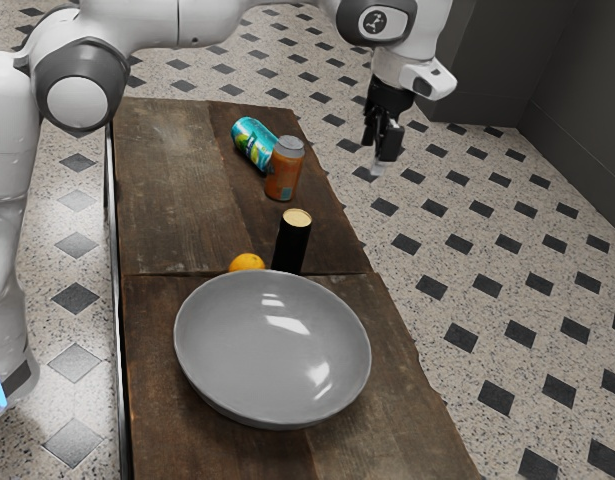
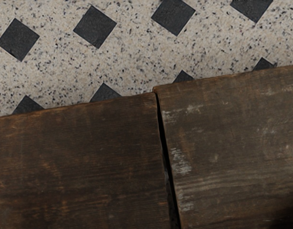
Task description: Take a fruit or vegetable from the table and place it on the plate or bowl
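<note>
Nearest you sits the wide grey bowl (image 1: 272, 350), on the front plank of the dark wooden table (image 1: 167, 200). Just behind its far rim lies the orange (image 1: 247, 263), partly hidden by that rim and not in the bowl. Close beside the orange, on the exterior view's right, stands a tall black can (image 1: 292, 243) with a gold top; you can read no writing on it. Further back stands an orange can (image 1: 285, 170) with a grey top, and against it a teal can (image 1: 253, 141) lies on its side. The teal can carries a printed label, possibly with yellow marks, but too small to read.

Off to the right, the gripper (image 1: 380, 160) hangs in the air, pointing down, well apart from the orange and touching none of the containers. You cannot tell from here whether it is spread or pressed together. The wrist view looks down on the table's edge (image 2: 89, 162), two planks with a crack between them, and the speckled, black-diamond floor (image 2: 136, 52) beyond.
</note>
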Robot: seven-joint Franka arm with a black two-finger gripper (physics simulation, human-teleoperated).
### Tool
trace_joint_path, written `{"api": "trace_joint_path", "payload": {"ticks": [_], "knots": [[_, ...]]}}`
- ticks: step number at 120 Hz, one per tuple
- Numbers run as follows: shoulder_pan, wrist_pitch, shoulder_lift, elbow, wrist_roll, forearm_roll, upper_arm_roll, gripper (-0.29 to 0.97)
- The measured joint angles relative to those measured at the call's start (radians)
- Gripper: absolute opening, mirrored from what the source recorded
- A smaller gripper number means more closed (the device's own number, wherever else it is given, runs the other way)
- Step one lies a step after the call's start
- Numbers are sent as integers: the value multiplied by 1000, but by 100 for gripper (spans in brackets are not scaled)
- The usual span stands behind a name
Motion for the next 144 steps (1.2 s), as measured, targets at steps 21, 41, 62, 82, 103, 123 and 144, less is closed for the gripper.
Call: {"api": "trace_joint_path", "payload": {"ticks": [21,41,62,82,103,123,144], "knots": [[0,2,-2,0,-7,-18,15,68],[-2,-10,-27,-11,-42,-45,15,68],[-12,61,-364,-459,-164,-82,24,68],[-2,163,-458,-649,-287,-102,55,68],[-4,194,-452,-656,-451,-102,22,68],[-3,199,-425,-656,-610,-95,18,68],[-4,214,-390,-657,-752,-103,14,68]]}}
